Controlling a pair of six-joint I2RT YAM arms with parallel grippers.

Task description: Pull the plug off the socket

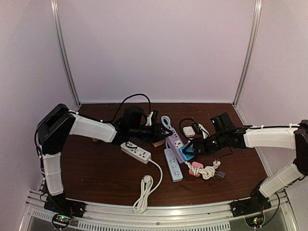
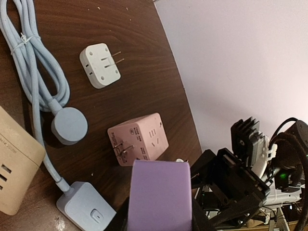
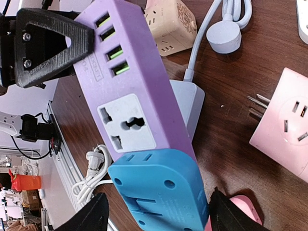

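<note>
A purple power strip (image 1: 175,143) is held up over the middle of the table, with a blue plug (image 1: 187,154) seated in its near end. My left gripper (image 1: 165,133) is shut on the strip's far end; the purple end (image 2: 161,197) fills the space between its jaws. In the right wrist view the blue plug (image 3: 159,192) sits below a free white socket on the strip (image 3: 130,91). My right gripper (image 3: 159,219) is open, one finger on each side of the plug, the right finger close to the plug's side.
A white power strip (image 1: 136,152) with a coiled cord lies left of centre, and a light blue strip (image 1: 173,164) lies beside the purple one. A pink adapter (image 2: 139,139), a white adapter (image 2: 99,65), a beige cube (image 2: 14,163) and a bundled cord (image 1: 208,170) lie around.
</note>
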